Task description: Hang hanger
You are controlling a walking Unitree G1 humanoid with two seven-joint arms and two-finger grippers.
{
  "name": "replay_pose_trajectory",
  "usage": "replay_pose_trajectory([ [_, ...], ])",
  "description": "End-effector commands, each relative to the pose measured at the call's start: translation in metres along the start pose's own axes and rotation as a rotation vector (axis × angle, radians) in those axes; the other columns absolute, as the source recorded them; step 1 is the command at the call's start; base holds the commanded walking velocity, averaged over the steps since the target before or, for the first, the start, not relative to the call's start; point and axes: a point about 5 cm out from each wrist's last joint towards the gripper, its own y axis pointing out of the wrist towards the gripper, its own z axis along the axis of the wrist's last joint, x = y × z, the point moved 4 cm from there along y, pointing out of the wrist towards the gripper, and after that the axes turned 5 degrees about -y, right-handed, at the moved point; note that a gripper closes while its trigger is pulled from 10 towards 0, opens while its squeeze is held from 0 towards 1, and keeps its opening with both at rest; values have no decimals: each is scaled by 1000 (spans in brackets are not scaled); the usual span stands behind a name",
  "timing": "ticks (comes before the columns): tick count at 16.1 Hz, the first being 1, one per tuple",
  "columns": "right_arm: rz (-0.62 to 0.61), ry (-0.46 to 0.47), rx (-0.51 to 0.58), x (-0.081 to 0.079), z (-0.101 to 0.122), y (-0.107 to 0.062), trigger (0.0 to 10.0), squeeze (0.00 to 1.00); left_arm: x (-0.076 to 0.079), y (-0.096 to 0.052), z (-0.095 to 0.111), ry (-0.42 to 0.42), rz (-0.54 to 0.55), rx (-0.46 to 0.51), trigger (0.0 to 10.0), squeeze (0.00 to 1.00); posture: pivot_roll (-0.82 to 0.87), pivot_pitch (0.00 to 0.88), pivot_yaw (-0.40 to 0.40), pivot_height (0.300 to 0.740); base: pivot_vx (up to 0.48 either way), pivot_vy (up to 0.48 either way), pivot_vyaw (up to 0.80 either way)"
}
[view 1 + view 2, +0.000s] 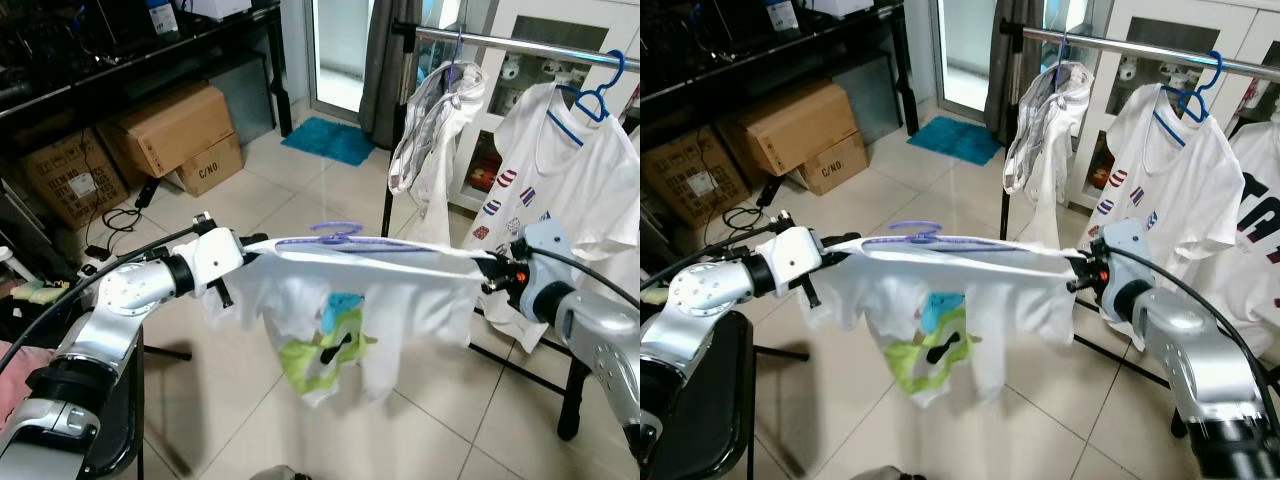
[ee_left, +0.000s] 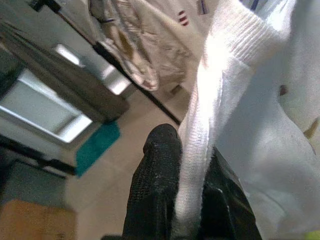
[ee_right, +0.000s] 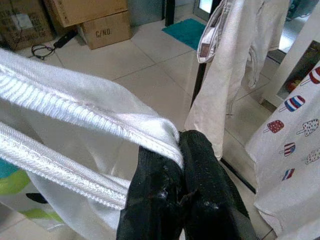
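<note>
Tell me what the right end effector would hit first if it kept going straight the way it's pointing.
Probably the shirt it is shut on, stretched straight ahead of the right end effector. Past that, the left end effector holds the far end; depth is unclear.

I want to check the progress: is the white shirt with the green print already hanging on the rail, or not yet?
Not yet. The white shirt is stretched between the left gripper and right gripper, purple hanger on top, short of the rail.
</note>
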Motion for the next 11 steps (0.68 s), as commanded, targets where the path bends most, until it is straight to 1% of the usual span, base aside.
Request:
replay_pose_trajectory([
  [1, -155, -26, -86, 34, -14, -15, 0, 0, -24, -26, -13, -43, 93, -54, 0, 0, -162, 0, 96, 740, 0, 0, 0],
  [2, -162, -26, -79, 34, -10, -17, 0, 0, -22, -29, -21, -57, 63, -89, 0, 0, -163, 0, 99, 740, 0, 0, 0],
  [4, -172, -33, -47, 33, 5, -20, 0, 0, -14, -35, -31, -126, -15, -131, 0, 0, -157, 0, 94, 740, 0, 0, 0],
  [6, -149, -36, -15, 23, 17, -20, 0, 0, -10, -34, -34, -145, -54, -148, 0, 0, -155, 0, 91, 740, 0, 0, 0],
  [7, -138, -37, -10, 20, 19, -20, 0, 0, -11, -34, -34, -148, -50, -151, 0, 0, -155, 0, 91, 740, 0, 0, 0],
  [8, -120, -41, -9, 15, 21, -19, 0, 0, -15, -32, -34, -143, -24, -152, 0, 0, -156, 0, 91, 740, 0, 0, 0],
  [9, -90, -43, -16, 5, 21, -20, 0, 0, -23, -29, -32, -149, 17, -142, 0, 0, -158, 0, 92, 740, 0, 0, 0],
  [10, -80, -38, -27, 0, 20, -21, 0, 0, -25, -27, -29, -168, 18, -125, 0, 0, -159, 0, 93, 740, 0, 0, 0],
  [11, -72, -28, -32, -4, 19, -20, 0, 0, -24, -24, -28, -168, -2, -120, 0, 0, -161, 0, 95, 740, 0, 0, 0],
])
